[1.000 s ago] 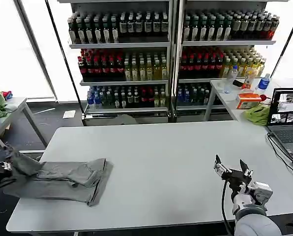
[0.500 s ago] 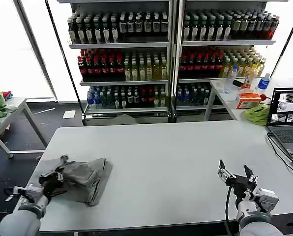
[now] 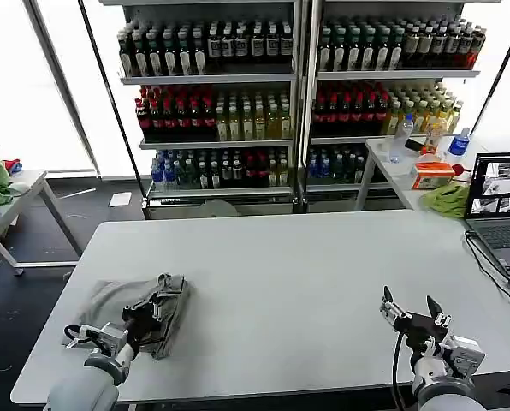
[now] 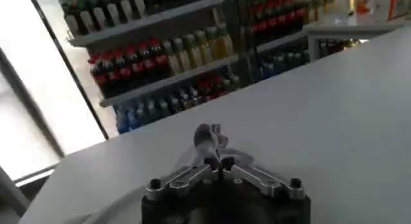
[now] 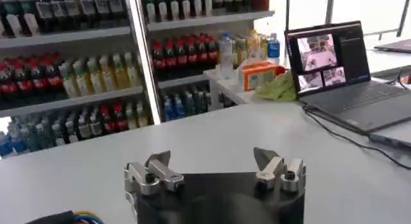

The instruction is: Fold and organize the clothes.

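Observation:
A light grey shirt (image 3: 105, 301) lies bunched near the table's front left corner. My left gripper (image 3: 155, 293) sits at the shirt's right edge, shut on a raised fold of it. In the left wrist view the gripper (image 4: 215, 161) has its fingertips pressed together on a thin ridge of grey shirt (image 4: 205, 138) that stands up from the table. My right gripper (image 3: 408, 310) hovers low over the front right of the table, open and holding nothing. The right wrist view has that gripper (image 5: 212, 161) with its fingers wide apart over bare tabletop.
The white table (image 3: 281, 274) stretches between the two arms. An open laptop (image 3: 501, 205) with cables sits at its right edge, and a bright green cloth (image 3: 447, 199) lies on a side table behind. Bottle shelves (image 3: 298, 94) fill the back. Another small table (image 3: 20, 193) stands far left.
My left gripper has carried the shirt's left part rightwards over the rest, so the garment went from spread out to a compact bundle. The right gripper has barely shifted.

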`<state>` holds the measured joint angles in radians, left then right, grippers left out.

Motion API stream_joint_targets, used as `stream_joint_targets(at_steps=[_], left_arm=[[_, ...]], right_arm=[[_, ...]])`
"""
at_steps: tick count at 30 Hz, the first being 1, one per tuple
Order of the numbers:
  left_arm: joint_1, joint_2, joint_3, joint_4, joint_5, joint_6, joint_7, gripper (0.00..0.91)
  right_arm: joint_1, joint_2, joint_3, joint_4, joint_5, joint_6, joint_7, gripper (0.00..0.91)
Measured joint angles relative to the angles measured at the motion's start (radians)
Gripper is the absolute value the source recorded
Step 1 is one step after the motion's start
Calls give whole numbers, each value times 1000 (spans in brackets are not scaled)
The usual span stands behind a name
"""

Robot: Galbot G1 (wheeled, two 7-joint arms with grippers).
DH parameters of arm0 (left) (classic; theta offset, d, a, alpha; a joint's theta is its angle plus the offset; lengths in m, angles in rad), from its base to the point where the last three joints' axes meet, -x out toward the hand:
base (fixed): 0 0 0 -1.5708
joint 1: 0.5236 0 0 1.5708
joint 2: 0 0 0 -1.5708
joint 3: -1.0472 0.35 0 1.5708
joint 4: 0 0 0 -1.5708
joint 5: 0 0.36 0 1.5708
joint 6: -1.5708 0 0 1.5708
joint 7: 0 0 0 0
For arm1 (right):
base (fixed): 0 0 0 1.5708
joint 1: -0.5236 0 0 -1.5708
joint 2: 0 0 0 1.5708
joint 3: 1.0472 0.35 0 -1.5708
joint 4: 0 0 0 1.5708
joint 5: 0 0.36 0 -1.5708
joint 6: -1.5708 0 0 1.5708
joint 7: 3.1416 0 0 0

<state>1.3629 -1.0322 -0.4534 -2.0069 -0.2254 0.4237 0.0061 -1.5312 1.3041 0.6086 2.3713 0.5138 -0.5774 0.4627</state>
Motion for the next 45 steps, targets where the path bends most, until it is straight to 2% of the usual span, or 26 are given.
stream_joint_targets(at_steps=[2,3,4,5,6,15,25,34,45], left_arm=[[-4,0,13,-3,2,1,3,0],[-6,1,17,-3,3,1,5,40],[-9,1,21,-3,4,2,7,242],[-12,-1,23,-2,5,2,8,484],[-15,-2,25,1,5,2,8,907],[-26,-24,55,26,-19,-22,9,907],[-26,-49,62,-8,-187,-52,3,907],[-19,1,-56,-34,-321,-47,-21,907],[16,60,-231,57,-391,-51,-24,907]], right_arm=[[-3,1,0,1,-1,0,-1,907],[-4,1,0,2,-1,0,-2,907],[-5,2,0,4,-1,0,-3,907],[-6,2,-1,5,-2,0,-4,907],[-7,2,-2,5,-3,0,-4,907],[-11,3,-14,5,-16,1,-9,907],[-3,-11,-20,3,-17,2,-15,907],[26,-24,-46,-19,-12,0,-19,907],[70,-41,-64,-50,5,0,-17,907]])
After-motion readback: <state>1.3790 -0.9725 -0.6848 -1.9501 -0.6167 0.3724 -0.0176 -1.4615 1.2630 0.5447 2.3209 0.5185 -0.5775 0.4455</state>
